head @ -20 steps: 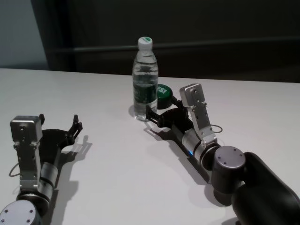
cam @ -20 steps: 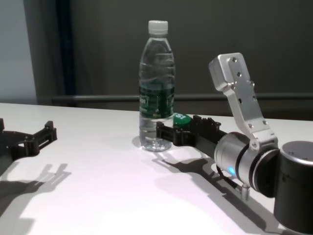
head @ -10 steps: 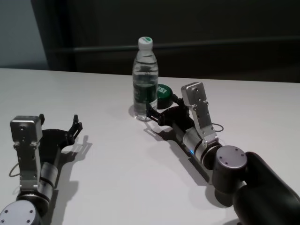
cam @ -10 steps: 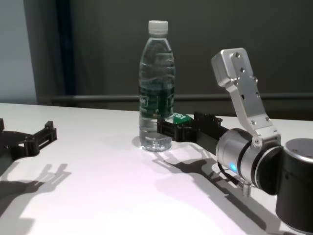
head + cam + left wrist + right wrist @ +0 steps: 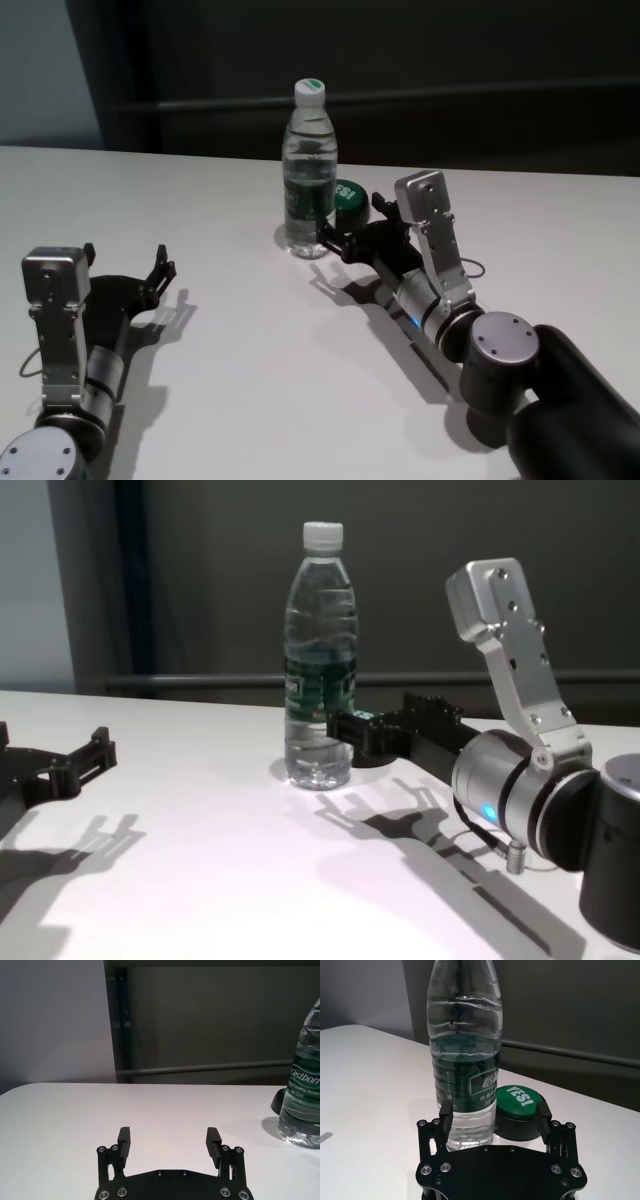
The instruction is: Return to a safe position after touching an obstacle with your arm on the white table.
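Water bottle (image 5: 309,170) upright near the middle of the white table (image 5: 250,350), toward the far edge, clear, with white cap and dark green label band. Partly filled, water line visible in the right wrist view (image 5: 464,1060). Just behind and to the right of it, a low round green lid (image 5: 347,194) on a dark base; lettering "YES!" readable only in the right wrist view (image 5: 519,1102), while the chest view hides nearly all of it behind the claw.

Right claw (image 5: 352,225) low over the table, right beside the bottle's base, fingers spread wide. From the right wrist view (image 5: 492,1115), one finger (image 5: 446,1110) in front of the bottle's lower body and the other (image 5: 543,1115) before the lid's base, neither closed on anything. Cannot tell whether that finger touches the bottle. Chest view (image 5: 385,730) shows the claw level with the bottle's lower part (image 5: 320,655), and the silver wrist block rising above it. Shadow of the arm on the table beneath, clearest from the chest.

Left claw (image 5: 155,275) well apart from the bottle, near the table's left side, resting low, fingers also spread. Left wrist view (image 5: 170,1142) shows both black fingers apart with bare table (image 5: 150,1110) between them, and the bottle (image 5: 302,1095) only as a slice at the picture's edge, label text partly readable.
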